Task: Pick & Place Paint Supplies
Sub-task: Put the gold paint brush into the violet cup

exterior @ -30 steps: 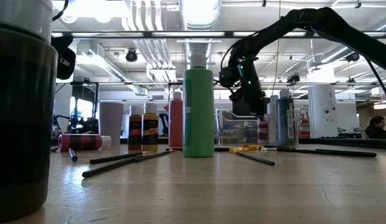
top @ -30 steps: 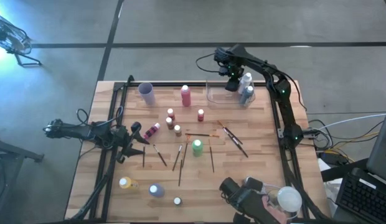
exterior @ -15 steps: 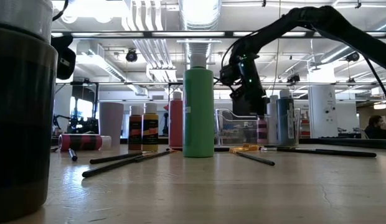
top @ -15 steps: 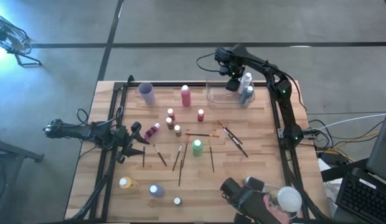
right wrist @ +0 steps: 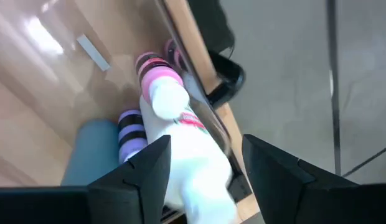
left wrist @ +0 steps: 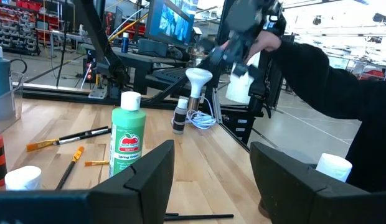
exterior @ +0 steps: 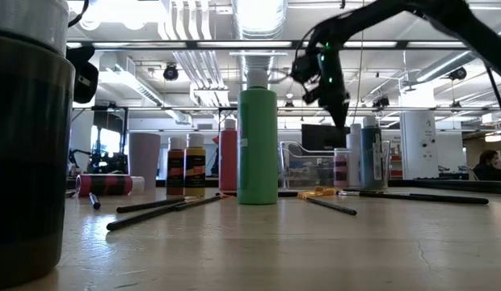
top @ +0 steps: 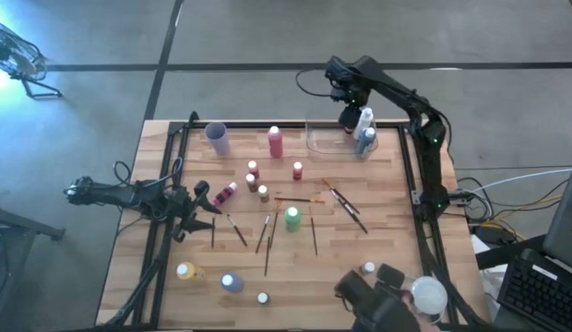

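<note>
**Right gripper above the tray, jaws empty**

Our right gripper hangs with jaws apart and nothing between them, directly over the bottles standing in the clear tray: a white bottle, a blue one and small pink-banded ones beside them. Our left gripper waits at the table's left edge, jaws also apart. The green bottle, pink bottle and brushes lie mid-table. We judge the risk is clipping the crowded tray bottles when we swing away low.
</note>
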